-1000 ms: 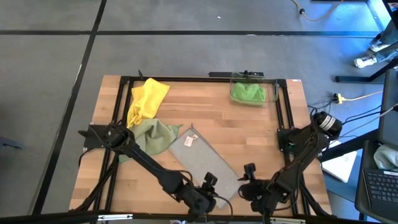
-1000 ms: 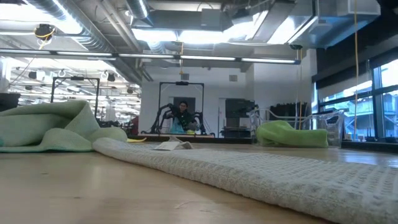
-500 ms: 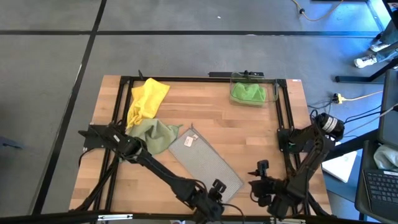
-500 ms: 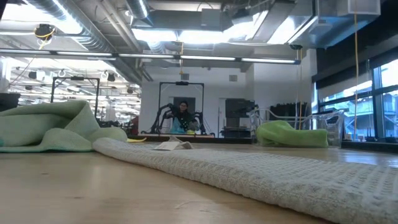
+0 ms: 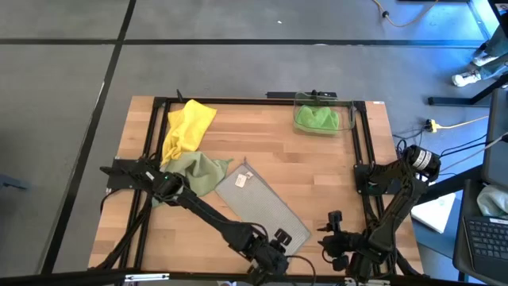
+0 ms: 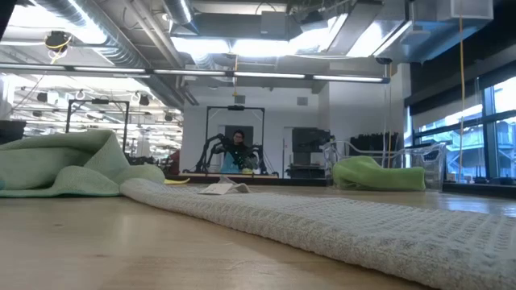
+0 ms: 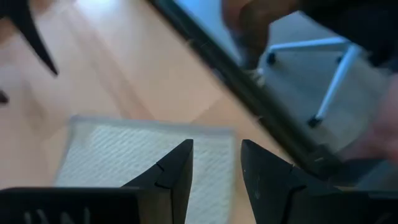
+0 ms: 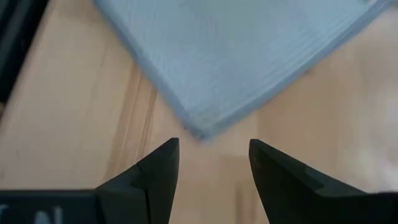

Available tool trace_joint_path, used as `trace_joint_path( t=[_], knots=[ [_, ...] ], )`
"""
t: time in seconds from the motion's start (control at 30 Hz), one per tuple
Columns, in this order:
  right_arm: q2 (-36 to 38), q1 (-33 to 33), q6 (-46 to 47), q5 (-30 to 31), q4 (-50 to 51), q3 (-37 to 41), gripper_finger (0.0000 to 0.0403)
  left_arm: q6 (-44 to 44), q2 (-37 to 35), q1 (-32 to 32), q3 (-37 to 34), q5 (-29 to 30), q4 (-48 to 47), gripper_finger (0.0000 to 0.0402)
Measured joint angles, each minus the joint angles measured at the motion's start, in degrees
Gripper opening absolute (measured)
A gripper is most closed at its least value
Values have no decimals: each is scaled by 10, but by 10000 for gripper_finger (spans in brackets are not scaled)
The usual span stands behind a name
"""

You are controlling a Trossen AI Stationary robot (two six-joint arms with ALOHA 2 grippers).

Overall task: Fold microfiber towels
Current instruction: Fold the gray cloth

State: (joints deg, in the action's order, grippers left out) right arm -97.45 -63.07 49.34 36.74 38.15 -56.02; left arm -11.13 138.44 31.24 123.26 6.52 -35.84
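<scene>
**Both hands at the grey towel's near corners**

From above, the wooden desk (image 5: 262, 151) carries four towels. A yellow towel (image 5: 187, 127) lies crumpled near the far left corner, its near end touching an olive towel (image 5: 197, 172) bunched just beside it. A grey towel (image 5: 263, 206) lies flat and folded in half, set diagonally from the desk's middle toward the near edge, with a small tag at its far corner. A green towel (image 5: 316, 118) sits inside a clear bin (image 5: 345, 117) at the far right. The left hand (image 5: 278, 248) hangs low at the grey towel's near edge; the right hand (image 5: 332, 238) is just beside that towel's near right corner.

At desk height, the grey towel (image 6: 339, 229) stretches across the foreground, the olive towel (image 6: 68, 165) is heaped at the left, and the green towel (image 6: 377, 174) shows at the right inside the bin (image 6: 431, 165). A person (image 6: 237, 149) sits far back in the room.

Past the left wrist, the left hand (image 7: 216, 165) has its fingers apart and holds nothing, poised over a corner of the grey towel (image 7: 124, 155).

Past the right wrist, the right hand (image 8: 213, 163) is likewise parted and empty, with a corner of the grey towel (image 8: 236, 56) just ahead of its fingertips on the bare wood.
</scene>
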Motion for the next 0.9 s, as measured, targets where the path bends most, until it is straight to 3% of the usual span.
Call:
trace_joint_path(
  t=[0.23,0.43,0.6,0.8,0.9],
  knots=[
    [0,0,-14,-8,-117,53,197,-5,25,2,-1,-41,9,128],
    [-16,-2,-208,-2,-207,74,197,-4,26,-1,0,-27,23,128],
    [-44,8,-292,28,-252,76,197,-22,45,-1,0,-27,39,128],
    [-57,26,-287,34,-277,76,197,-30,65,-1,-1,-45,48,128],
    [-57,30,-285,34,-277,76,197,-30,66,-1,-1,-26,47,128]
  ],
)
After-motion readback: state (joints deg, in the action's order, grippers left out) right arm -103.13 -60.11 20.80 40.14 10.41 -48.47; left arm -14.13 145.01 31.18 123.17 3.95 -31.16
